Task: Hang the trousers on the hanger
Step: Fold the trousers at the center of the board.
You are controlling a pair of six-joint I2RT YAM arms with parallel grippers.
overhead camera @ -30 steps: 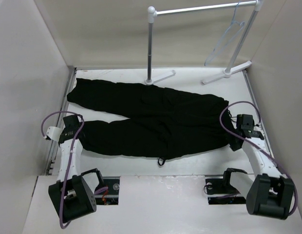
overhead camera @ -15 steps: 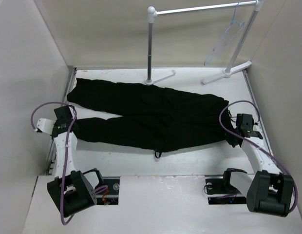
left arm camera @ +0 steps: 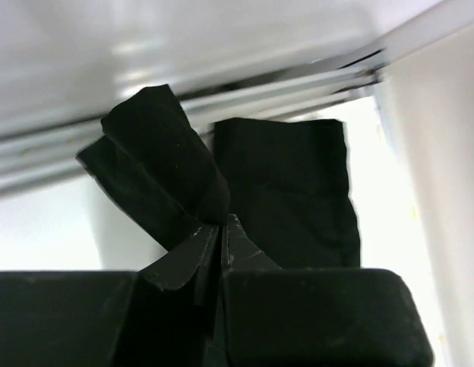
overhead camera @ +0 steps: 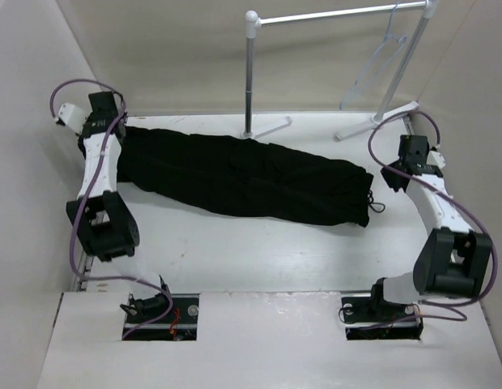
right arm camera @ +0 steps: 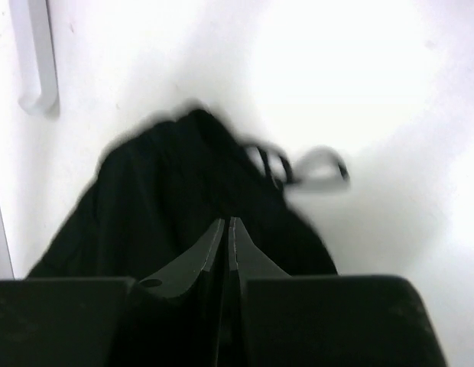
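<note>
1. From above: shows the large, soft, black cloth trousers folded lengthwise on the flat white table. Runs them from 10 o'clock to 3 o'clock, with thin black drawstrings trailing at the 3 o'clock end.
2. Places the left gripper at the 10 o'clock corner, on the leg ends. Places the right gripper at 3 o'clock, just beside the waist end.
3. Has the thin, pale, triangular wire hanger hanging by its hook from the thick white tubular rail stand at 1 o'clock, well apart from the trousers.
4. From the left wrist: shows the left gripper clamped tight on a fold of the trousers, cloth fanning out from the tips toward 12 o'clock.
5. From the right wrist, blurred: shows the right gripper pressed together, with the trousers heaped behind the tips and the drawstrings looping at 2 o'clock. No cloth is nipped there.
</note>
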